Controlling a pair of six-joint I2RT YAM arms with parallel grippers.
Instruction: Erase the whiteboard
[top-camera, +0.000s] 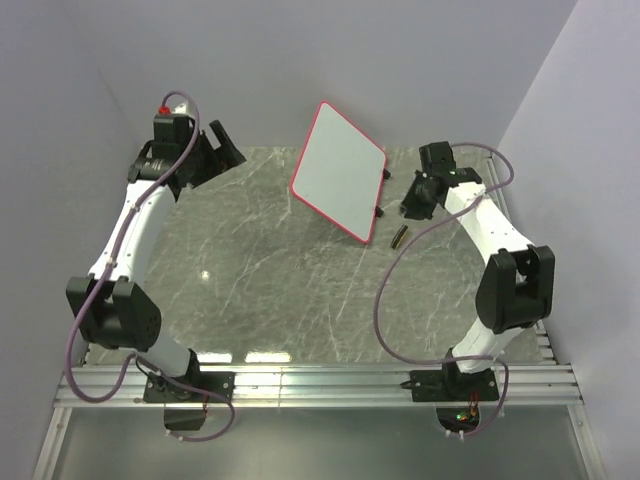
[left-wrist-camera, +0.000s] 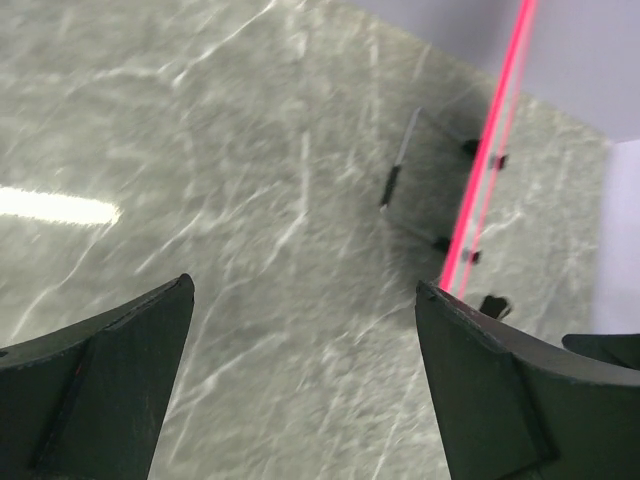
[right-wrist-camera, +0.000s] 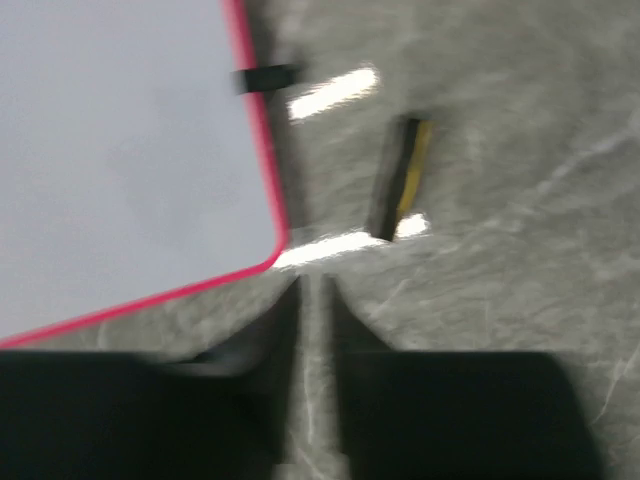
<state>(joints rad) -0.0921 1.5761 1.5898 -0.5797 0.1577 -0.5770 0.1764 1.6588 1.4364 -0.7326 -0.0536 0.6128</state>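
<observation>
A: Risk from here?

B: The right tool (right-wrist-camera: 312, 290) hangs just off the near corner of the whiteboard (right-wrist-camera: 120, 150) with no wiper in it. My judgement is that if it pressed bare onto the loose board, it would skate the board over the desk (top-camera: 260, 290) rather than clean it. A small dark-and-yellow piece (right-wrist-camera: 405, 180), probably the eraser, lies ahead and to the right of it. It is near the board's rim but not touching, and a careless reach could knock it away.

A: Tool states?

B: On the right tool the fingers are almost together, with a thin slit and nothing between them, though the view is blurred. The left tool (left-wrist-camera: 300, 400) is spread wide, empty and touching nothing. The board's red rim is ahead to its right, well apart. The board face shows no marks here.
</observation>
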